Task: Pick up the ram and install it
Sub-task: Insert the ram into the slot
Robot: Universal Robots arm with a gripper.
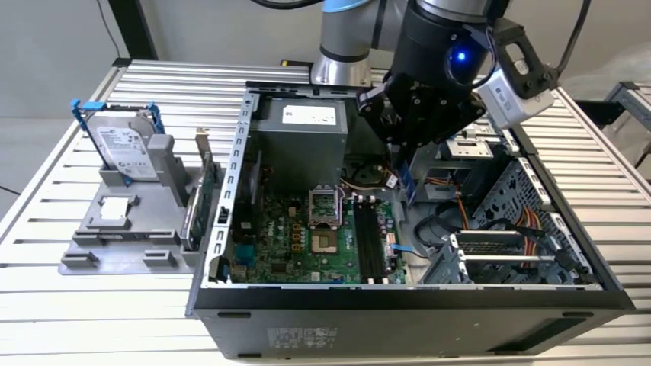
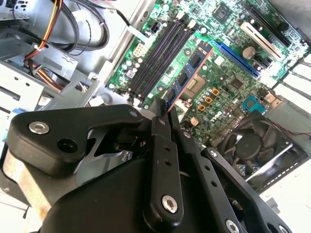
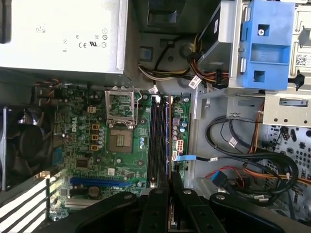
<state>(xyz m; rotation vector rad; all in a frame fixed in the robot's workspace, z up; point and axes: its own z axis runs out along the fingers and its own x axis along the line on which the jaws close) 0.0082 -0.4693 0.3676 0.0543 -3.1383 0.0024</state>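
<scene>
In the exterior view, the gripper (image 1: 405, 156) is seen above the open computer case (image 1: 407, 305), near the power supply (image 1: 300, 130). The ram (image 1: 409, 183) hangs below it as a narrow bluish strip, over the memory slots (image 1: 368, 240) but not yet in them. The step in hand is judged to be the carrying of the stick to its slot. Outside the case, a hard drive (image 1: 122, 149) in a blue frame and an expansion card (image 1: 198, 202) stand on a grey holder, well apart from the work.

In the second wrist view, the fingers (image 2: 160, 145) are closed on the middle of the ram (image 2: 187, 80), half of which points out over the motherboard. The black slots (image 2: 160, 58) lie just beside it and appear unoccupied. A fan (image 2: 260, 145) is near, but it is not in the path.

In the first wrist view, a thin edge, taken to be the ram (image 3: 170, 216), is clamped between the fingers, nearly in line with the slots (image 3: 159, 136). For seating, it is judged that this edge must be parallel to one slot and pressed straight in. Loose cables (image 3: 252, 165) lie beside the board, and the processor socket (image 3: 119, 138) is on the slots' other side.
</scene>
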